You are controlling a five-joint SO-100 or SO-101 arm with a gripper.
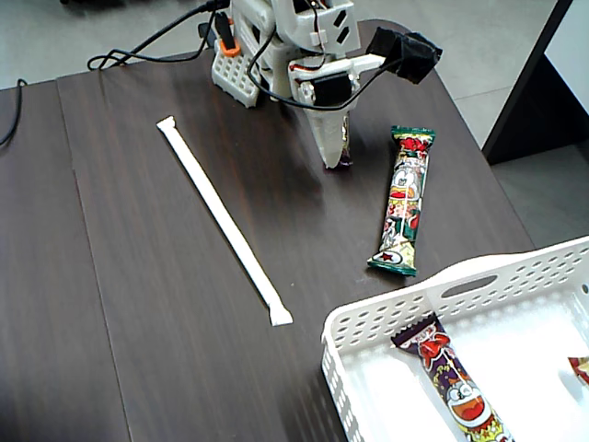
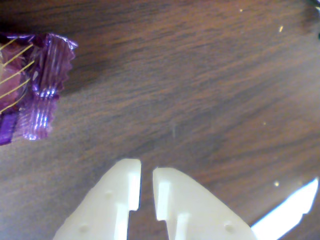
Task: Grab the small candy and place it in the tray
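The tray (image 1: 373, 322) is a white perforated basket at the lower right of the fixed view. At its right edge lies a small red-and-white piece that looks like the end of a snack wrapper, cut off by the frame. My gripper (image 1: 332, 162) points down at the dark table, well away from the tray at the upper middle. The wrist view shows my gripper (image 2: 146, 169) with its white fingers almost together and nothing between them. A small purple-wrapped candy (image 2: 30, 85) lies just beside the fingers and also shows in the fixed view (image 1: 346, 147).
A long snack bar with green ends (image 1: 406, 201) lies on the table between the gripper and the tray. Another cartoon snack bar (image 1: 456, 387) rests inside the tray. A long white paper-wrapped stick (image 1: 221, 216) lies diagonally to the left. Cables trail behind the arm's base.
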